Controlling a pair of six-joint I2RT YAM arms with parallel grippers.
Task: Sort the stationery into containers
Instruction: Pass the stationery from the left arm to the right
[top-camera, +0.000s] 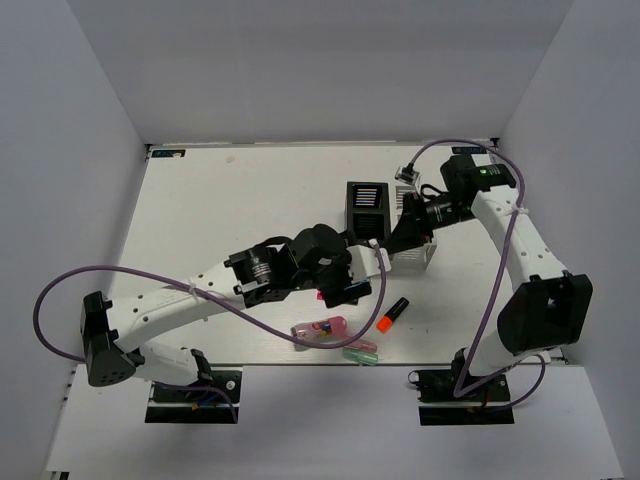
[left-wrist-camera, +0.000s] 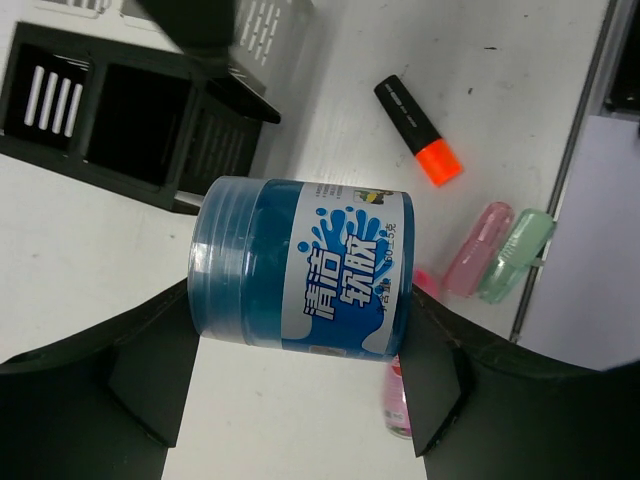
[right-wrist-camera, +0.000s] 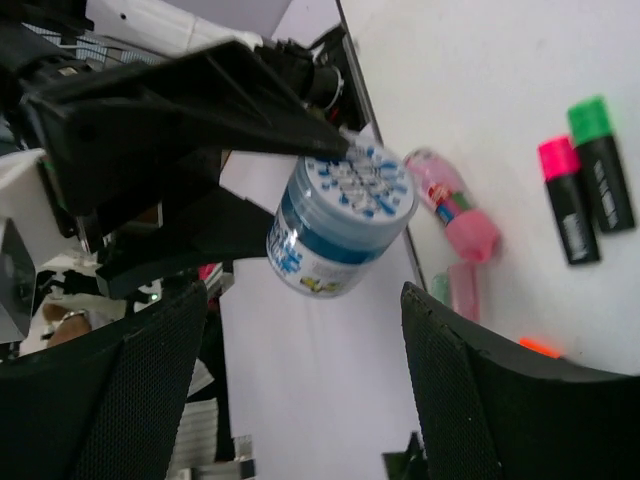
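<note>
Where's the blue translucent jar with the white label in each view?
Top external: not discernible beneath the left gripper.
Left wrist: blue translucent jar centre frame, gripped end to end.
Right wrist: centre, held in the air.
Shared landmark: pink translucent piece, partly covered in the left wrist view.

A matte white table (top-camera: 230, 200), evenly lit and faintly smudged, is boxed in by plain pale grey panels: a back wall (top-camera: 320, 70) along its far edge, a left wall (top-camera: 60, 180) and a right wall (top-camera: 585, 130) at its sides.
</note>
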